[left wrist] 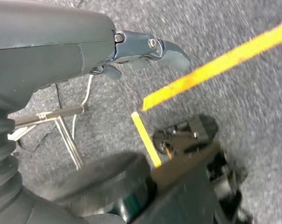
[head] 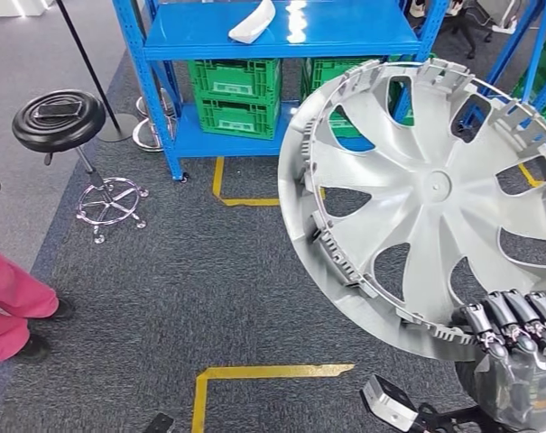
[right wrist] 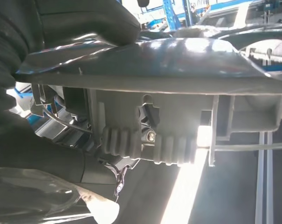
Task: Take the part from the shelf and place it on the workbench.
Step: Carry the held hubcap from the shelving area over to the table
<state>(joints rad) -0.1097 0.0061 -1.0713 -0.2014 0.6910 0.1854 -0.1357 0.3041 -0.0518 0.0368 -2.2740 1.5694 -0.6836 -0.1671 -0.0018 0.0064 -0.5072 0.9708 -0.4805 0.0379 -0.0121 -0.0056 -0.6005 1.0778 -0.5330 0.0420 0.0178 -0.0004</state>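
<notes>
Though cropped, wheel cover (head: 430, 194) (hand-held) (head: 522, 347)

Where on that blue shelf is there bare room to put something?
The blue shelf top is bare left of the white part, and partly to its right. Below is crowded with green crates. The right hand holds the wheel cover.

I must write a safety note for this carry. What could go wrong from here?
1. The right hand grips the large silver wheel cover at its rim alone, so the cover may tilt or slip from the fingers.
2. The cover hides much of the floor ahead; the black stool and a person's pink leg stand nearby.
</notes>
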